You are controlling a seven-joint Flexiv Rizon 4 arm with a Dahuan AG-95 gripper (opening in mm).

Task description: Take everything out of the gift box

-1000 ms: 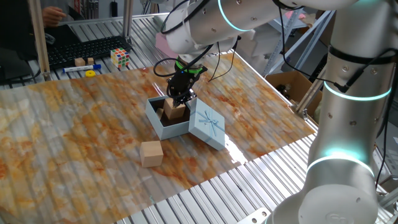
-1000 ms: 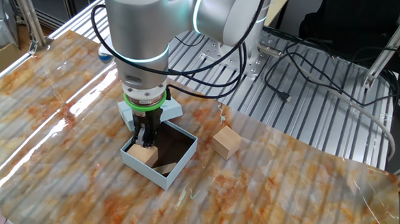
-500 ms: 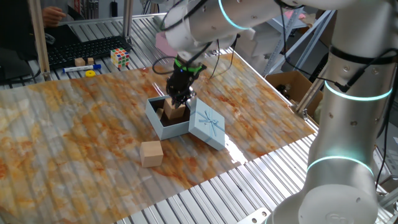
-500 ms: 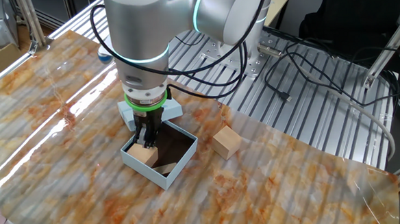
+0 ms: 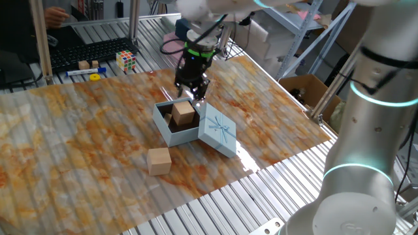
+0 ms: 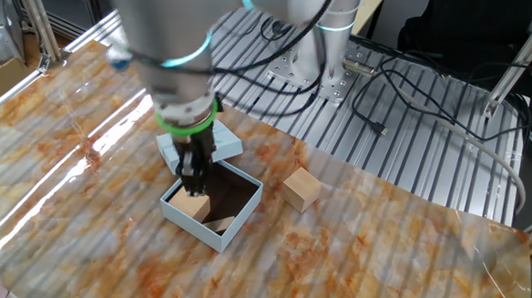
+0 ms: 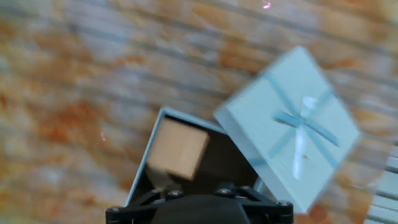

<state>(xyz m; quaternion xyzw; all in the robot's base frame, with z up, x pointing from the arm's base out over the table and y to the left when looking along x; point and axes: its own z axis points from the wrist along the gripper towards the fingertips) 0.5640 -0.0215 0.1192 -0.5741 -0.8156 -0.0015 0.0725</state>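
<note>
Marbled tabletop (image 5: 78, 130): gift box (image 5: 171, 127) sits open, lid (image 5: 217, 130) propped alongside for access. 2 wooden pieces remain inside, 1 block (image 5: 159, 160) lies outside. Gripper (image 5: 192, 93) is raised above, empty; jaws are partly open.

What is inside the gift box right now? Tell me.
One wooden block sits in a corner of the gift box; a smaller wooden piece lies beside it. The gripper above it covers part of the interior in the other fixed view.
</note>
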